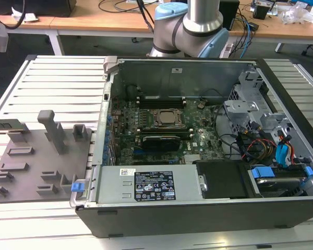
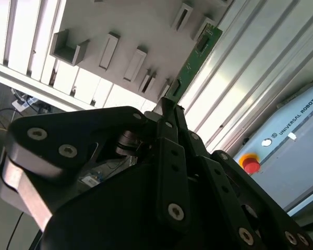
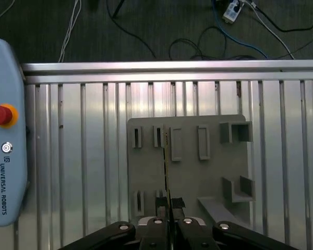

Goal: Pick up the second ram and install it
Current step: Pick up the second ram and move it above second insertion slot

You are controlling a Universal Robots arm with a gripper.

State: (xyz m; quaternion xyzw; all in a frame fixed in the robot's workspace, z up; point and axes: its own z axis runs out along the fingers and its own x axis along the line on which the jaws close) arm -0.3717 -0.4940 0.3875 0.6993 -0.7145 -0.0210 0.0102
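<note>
Second ram (image 2: 190, 65) (image 3: 165, 166): pinched at one end betw. the jaws, which are closed on it, in both wrist views. Rest of the green stick runs straight out ahead of the jaws. It's seen edge-on as a thin line in the first wrist view and flat-on w/ small chips in the second.

Beyond the jaws, behind the stick: grey tray (image 3: 208, 177) w/ rows of narrow slot blocks (image 3: 203, 142). Stick's far end is just beside one of those blocks. Can't tell if it touches the tray or hangs clear.

Tray lies on the slatted aluminium table (image 3: 94, 156). Off to one side of the jaws, well apart from the tray: light-blue pendant (image 3: 5, 172) w/ red button (image 3: 0, 114) lying on the table. Past the table edge ahead of the jaws: dark floor (image 3: 52, 31) w/ loose cables (image 3: 198, 49).

Exterior view: same tray (image 1: 31, 166) sits at that view's left. Open PC case (image 1: 198, 213) is just beside it on that view's right, motherboard (image 1: 161, 135) exposed inside. Arm (image 1: 190, 21) base rises behind the case.
</note>
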